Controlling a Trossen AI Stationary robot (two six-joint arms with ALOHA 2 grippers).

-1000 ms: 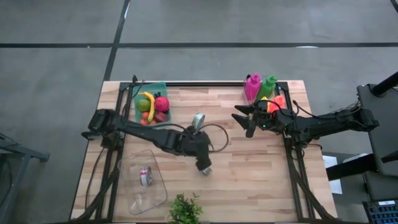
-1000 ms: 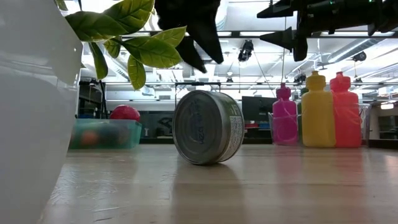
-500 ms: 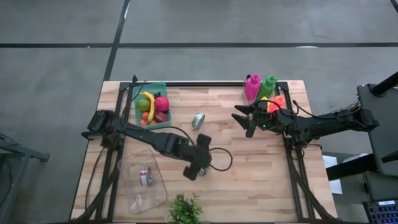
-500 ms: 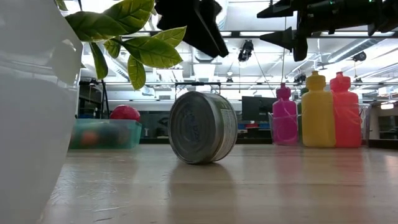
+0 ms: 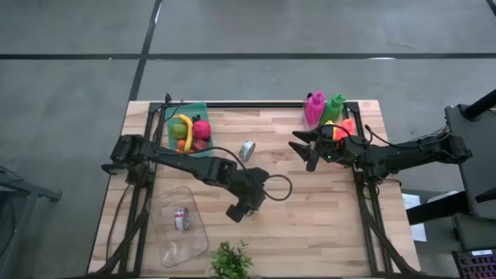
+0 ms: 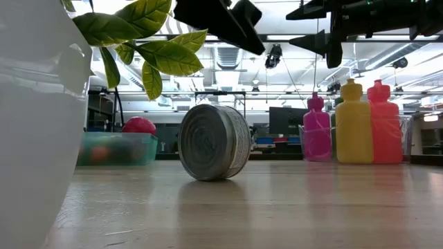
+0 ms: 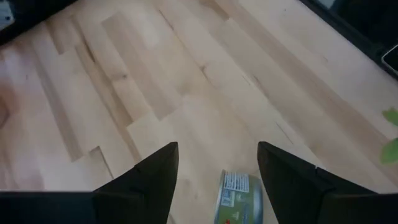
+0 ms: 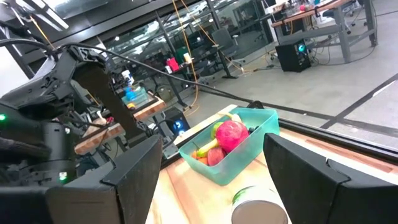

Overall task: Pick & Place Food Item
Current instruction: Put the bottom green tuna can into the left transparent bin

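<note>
A silver can (image 5: pixel 247 149) stands on its edge at mid-table, toward the far side; the right wrist view shows it too (image 8: pixel 261 208). In the low view a can (image 6: pixel 214 142) stands on its edge on the wood, right under my left gripper (image 6: pixel 221 21). The left wrist view shows a labelled can (image 7: pixel 239 198) on the wood, low between the open fingers of my left gripper (image 7: pixel 217 149) and untouched. Whether this is the same can, I cannot tell. My left gripper (image 5: pixel 236 211) hangs over mid-table, slanting down. My right gripper (image 5: pixel 301 151) waits open and level at the far right.
A green tray (image 5: pixel 203 108) of fruit stands at the far left. A clear container (image 5: pixel 182 232) with a small can in it lies near left. A potted plant (image 5: pixel 230 260) stands at the near edge. Pink (image 5: pixel 314 107) and green (image 5: pixel 334 107) bottles stand far right. Bare wood lies near right.
My left gripper has rolled about its own line, and its tip has swung toward the table's near edge; it stays high above the wood. The can in the low view has rolled a little to the left and turned about, so that its labelled side shows more.
</note>
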